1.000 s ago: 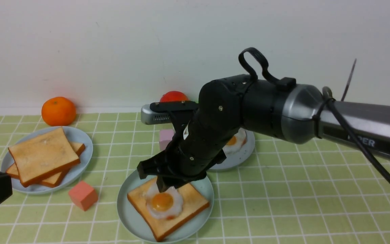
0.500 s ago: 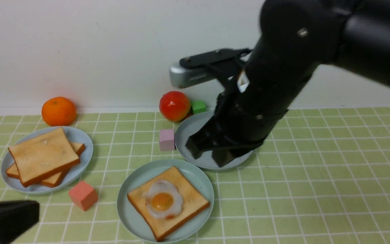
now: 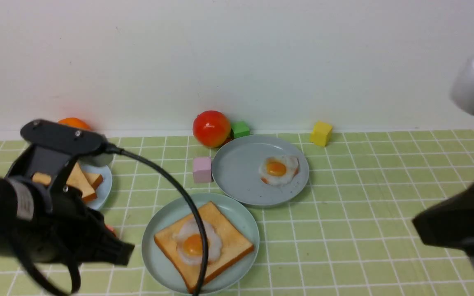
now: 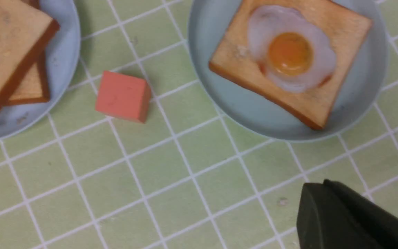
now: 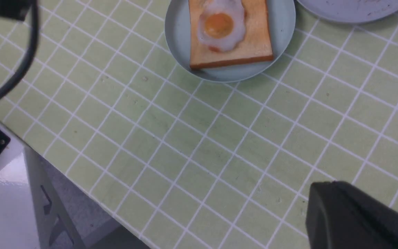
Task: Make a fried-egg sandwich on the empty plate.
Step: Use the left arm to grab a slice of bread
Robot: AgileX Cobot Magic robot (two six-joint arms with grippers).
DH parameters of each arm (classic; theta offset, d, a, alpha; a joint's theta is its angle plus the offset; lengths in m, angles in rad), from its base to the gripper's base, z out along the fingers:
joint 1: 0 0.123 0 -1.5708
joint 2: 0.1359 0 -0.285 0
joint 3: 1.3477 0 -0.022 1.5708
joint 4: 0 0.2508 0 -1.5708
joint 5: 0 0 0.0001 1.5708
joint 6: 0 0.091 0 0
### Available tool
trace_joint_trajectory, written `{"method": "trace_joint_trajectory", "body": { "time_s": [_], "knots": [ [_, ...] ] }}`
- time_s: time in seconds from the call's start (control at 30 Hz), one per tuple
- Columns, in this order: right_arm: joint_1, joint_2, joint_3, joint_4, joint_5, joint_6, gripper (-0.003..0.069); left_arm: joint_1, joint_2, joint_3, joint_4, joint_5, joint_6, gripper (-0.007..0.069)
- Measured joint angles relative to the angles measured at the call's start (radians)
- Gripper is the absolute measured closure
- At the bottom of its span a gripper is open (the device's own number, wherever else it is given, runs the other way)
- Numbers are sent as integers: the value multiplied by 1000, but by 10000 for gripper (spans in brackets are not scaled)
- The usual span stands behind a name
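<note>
The left hand and right hand hung pressed together, empty; the stiff, light toast slice upper left wanted a crust-edge pinch.

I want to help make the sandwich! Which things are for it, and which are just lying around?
For the sandwich: teal plate, toast on it, fried egg on top, stacked toast slices.

Just lying about: tomato, orange, green block, yellow block, pink block, red block, second egg, grey plate.
</note>
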Motion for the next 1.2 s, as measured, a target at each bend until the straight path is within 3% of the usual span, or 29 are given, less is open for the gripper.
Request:
{"method": "trace_joint_trajectory", "body": {
  "time_s": [0.1,0.2,0.33,0.5,0.63,0.77,0.87,1.2],
  "knots": [
    [0,-85,41,0,-4,-3,670,189,117,-79,-116,27,235,638],
    [0,-137,76,-17,-5,-5,670,311,226,-128,-175,20,447,638],
    [0,-172,105,-50,-5,-6,669,406,350,-173,-201,-23,556,638],
    [0,-180,122,-74,-2,-7,668,462,493,-248,-162,-39,581,592],
    [0,-181,128,-74,-2,-7,666,468,541,-283,-87,-82,584,482],
    [0,-181,128,-70,-3,-7,665,469,596,-293,23,-150,594,305],
    [0,-181,128,-49,-5,-7,664,470,641,-293,82,-177,631,216],
    [0,-181,128,25,-6,-6,662,470,736,-296,146,-266,664,176]
  ]
}}
